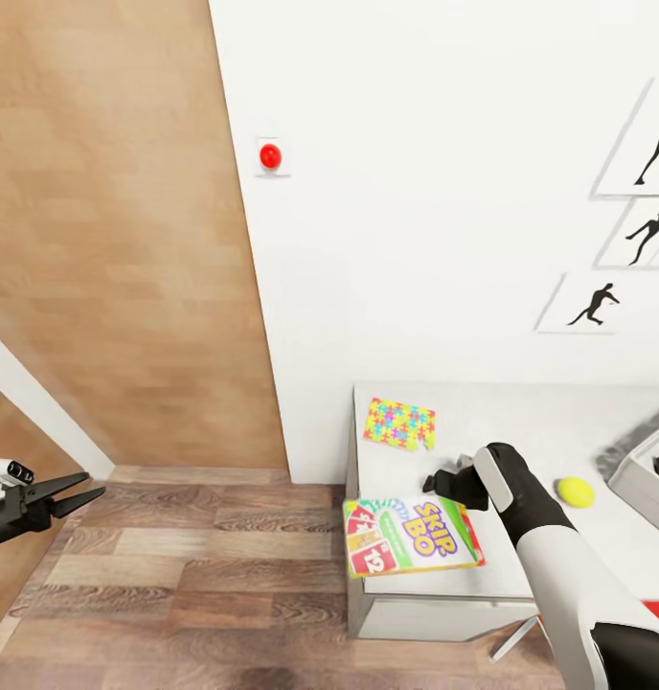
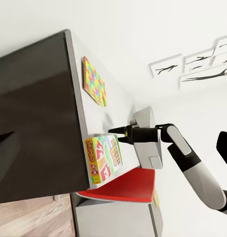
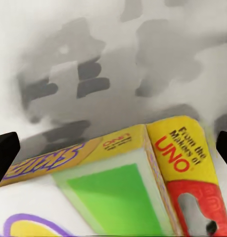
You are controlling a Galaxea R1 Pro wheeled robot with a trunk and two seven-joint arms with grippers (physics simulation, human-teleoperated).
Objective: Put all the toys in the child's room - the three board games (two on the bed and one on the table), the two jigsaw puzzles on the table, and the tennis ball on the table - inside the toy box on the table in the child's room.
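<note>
Right gripper (image 1: 435, 476) open, fingers spread above game box (image 1: 411, 536) at table (image 1: 521, 422) edge; puzzle (image 1: 399, 424) just beyond, ball (image 1: 576, 492) to the right; left gripper (image 1: 76, 489) open over floor

**Quick count of what's on and around the desk**

So the tally: one desk (image 1: 579, 422), and on it one board game, the Skip-Bo box (image 1: 411, 537), lying at the left edge. One jigsaw puzzle (image 1: 398, 424) near the wall. One tennis ball (image 1: 576, 492). One toy box (image 1: 646, 479), only partly in frame at the right edge, with something inside that I can't make out. At least five silhouette pictures (image 1: 590, 305) on the wall. One red button (image 1: 270, 155) on the wall too. Two claws total: the left claw (image 1: 76, 491) and the right claw (image 1: 443, 479). One red thing (image 2: 124, 189) under the desk edge, can't tell what.
</note>
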